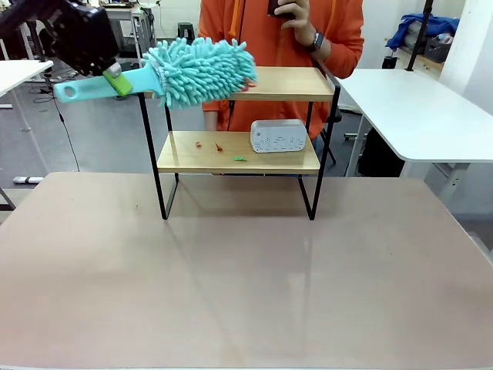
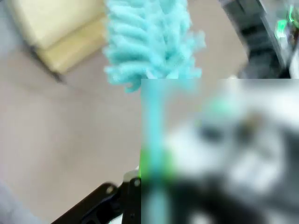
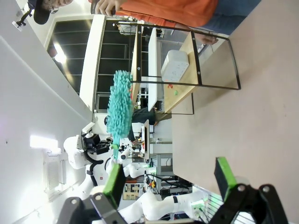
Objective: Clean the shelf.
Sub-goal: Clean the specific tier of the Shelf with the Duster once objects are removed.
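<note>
Front view: left claw (image 1: pixel 116 80) clamped on fluffy teal duster (image 1: pixel 202 71) at wooden shelf (image 1: pixel 293 83); right claw (image 3: pixel 169 177) open, empty.

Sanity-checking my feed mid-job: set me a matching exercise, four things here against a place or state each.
1. teal fluffy microfibre duster
2. pale grey rectangular plastic box
3. left gripper
4. right gripper

A. jaws open, holding nothing
B. on the lower wooden shelf board
C. shut on the duster's teal handle
D. head at the left end of the upper wooden shelf board

Pairs: 1-D, 2-B, 3-C, 4-A
</note>
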Robot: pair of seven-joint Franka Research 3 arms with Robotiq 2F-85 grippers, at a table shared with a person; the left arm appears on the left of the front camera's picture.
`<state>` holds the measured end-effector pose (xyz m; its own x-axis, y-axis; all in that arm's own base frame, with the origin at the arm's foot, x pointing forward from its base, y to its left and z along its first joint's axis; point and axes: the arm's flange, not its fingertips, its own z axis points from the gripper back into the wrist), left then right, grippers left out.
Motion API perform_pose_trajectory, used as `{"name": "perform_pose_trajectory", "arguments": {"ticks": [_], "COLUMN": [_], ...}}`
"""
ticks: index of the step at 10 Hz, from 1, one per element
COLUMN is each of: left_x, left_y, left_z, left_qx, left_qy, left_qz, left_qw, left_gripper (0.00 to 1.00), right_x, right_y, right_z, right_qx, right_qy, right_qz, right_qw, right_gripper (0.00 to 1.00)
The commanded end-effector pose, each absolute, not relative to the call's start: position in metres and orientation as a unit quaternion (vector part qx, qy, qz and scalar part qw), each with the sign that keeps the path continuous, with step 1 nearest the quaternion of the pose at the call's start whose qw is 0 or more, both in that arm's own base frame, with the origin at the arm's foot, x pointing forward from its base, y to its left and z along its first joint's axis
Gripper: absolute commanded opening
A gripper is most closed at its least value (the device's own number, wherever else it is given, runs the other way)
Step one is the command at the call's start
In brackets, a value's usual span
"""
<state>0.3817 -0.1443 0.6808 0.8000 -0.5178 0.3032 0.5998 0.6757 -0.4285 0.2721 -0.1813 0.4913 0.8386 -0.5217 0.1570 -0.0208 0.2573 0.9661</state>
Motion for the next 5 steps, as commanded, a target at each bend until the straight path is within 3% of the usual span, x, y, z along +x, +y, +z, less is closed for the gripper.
{"name": "perform_pose_trajectory", "arguments": {"ticks": [1, 2, 5], "left_x": [0.38, 0.369, 0.359], "left_y": [-0.125, -0.115, -0.098], "left_z": [0.695, 0.704, 0.709], "left_qx": [-0.334, -0.375, -0.379], "left_qy": [0.068, 0.156, 0.128], "left_qz": [-0.409, -0.47, -0.467], "left_qw": [0.847, 0.783, 0.789], "left_gripper": [0.12, 0.12, 0.12], "right_x": [0.274, 0.274, 0.274], "right_y": [-0.181, -0.181, -0.181], "right_z": [0.492, 0.492, 0.492], "right_qx": [0.59, 0.59, 0.59], "right_qy": [-0.243, -0.243, -0.243], "right_qz": [-0.156, -0.156, -0.156], "right_qw": [0.754, 0.754, 0.754], "right_gripper": [1.0, 1.0, 1.0]}}
